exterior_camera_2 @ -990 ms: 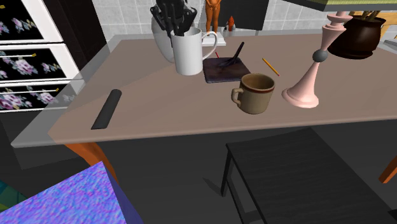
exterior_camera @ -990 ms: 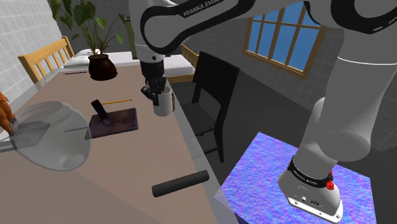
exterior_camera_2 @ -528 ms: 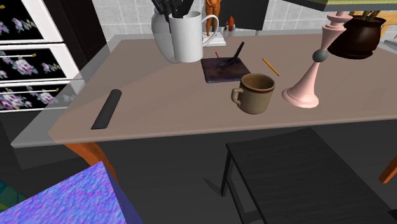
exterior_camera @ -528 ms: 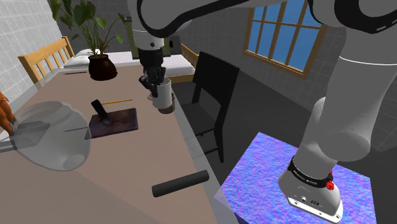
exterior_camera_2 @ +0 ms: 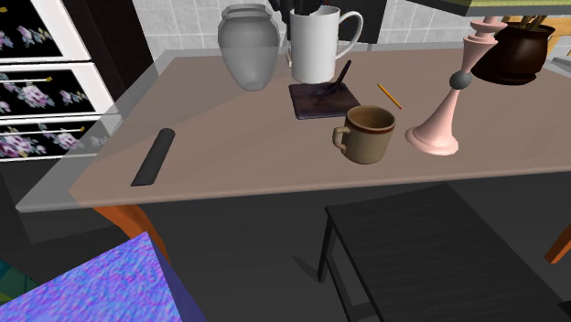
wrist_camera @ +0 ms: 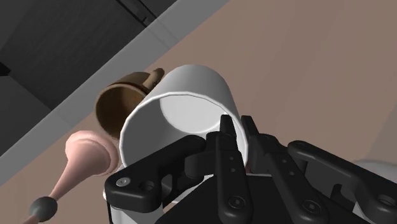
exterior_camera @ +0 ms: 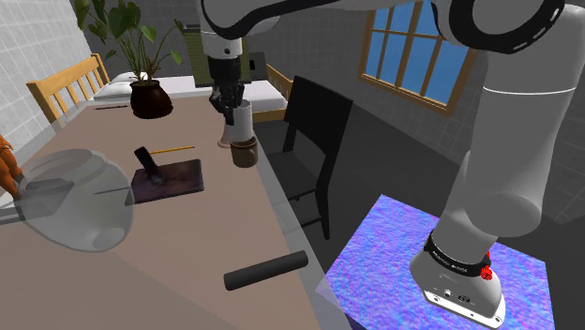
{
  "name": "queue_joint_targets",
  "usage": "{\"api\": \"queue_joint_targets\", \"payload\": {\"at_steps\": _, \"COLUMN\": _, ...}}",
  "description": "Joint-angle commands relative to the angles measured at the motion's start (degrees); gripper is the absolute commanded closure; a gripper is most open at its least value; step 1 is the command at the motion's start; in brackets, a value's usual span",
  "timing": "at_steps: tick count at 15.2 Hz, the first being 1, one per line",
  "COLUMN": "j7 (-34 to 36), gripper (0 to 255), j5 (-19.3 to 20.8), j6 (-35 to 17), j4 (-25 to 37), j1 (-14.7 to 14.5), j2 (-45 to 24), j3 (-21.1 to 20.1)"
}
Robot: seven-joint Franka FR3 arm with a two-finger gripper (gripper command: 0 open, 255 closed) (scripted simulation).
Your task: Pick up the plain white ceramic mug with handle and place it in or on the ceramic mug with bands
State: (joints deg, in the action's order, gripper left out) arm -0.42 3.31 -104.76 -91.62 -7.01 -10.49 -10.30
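- Wrist view: gripper (wrist_camera: 234, 126) jaws clamped on white mug (wrist_camera: 191, 95) rim, one finger inside.
- Second exterior view: white mug (exterior_camera_2: 316, 46) upright, above dark mat (exterior_camera_2: 316, 103); brown banded mug (exterior_camera_2: 366, 134) near, apart.

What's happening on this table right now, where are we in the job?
The arm's black gripper is shut on the rim of the white mug, one finger inside and one outside, and holds it upright in the air above the table. The brown banded mug stands empty near the table's edge. In the wrist view it sits off to one side of the white mug, so the placing is not yet done.
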Motion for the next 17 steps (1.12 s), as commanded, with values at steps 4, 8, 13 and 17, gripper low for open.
{"api": "queue_joint_targets", "payload": {"at_steps": 4, "j7": -4.65, "gripper": 255, "j5": 0.53, "j6": 4.29, "j4": 12.05, "j1": 2.35, "j2": -7.68, "j3": 1.82}}
{"api": "queue_joint_targets", "payload": {"at_steps": 8, "j7": -8.25, "gripper": 255, "j5": 0.86, "j6": 9.00, "j4": 24.68, "j1": 4.12, "j2": -15.53, "j3": 3.03}}
{"api": "queue_joint_targets", "payload": {"at_steps": 13, "j7": -9.47, "gripper": 255, "j5": 0.92, "j6": 7.69, "j4": 26.05, "j1": 4.95, "j2": -18.19, "j3": 3.42}}
{"api": "queue_joint_targets", "payload": {"at_steps": 17, "j7": -9.38, "gripper": 255, "j5": 0.88, "j6": 4.24, "j4": 21.98, "j1": 5.14, "j2": -17.57, "j3": 3.42}}
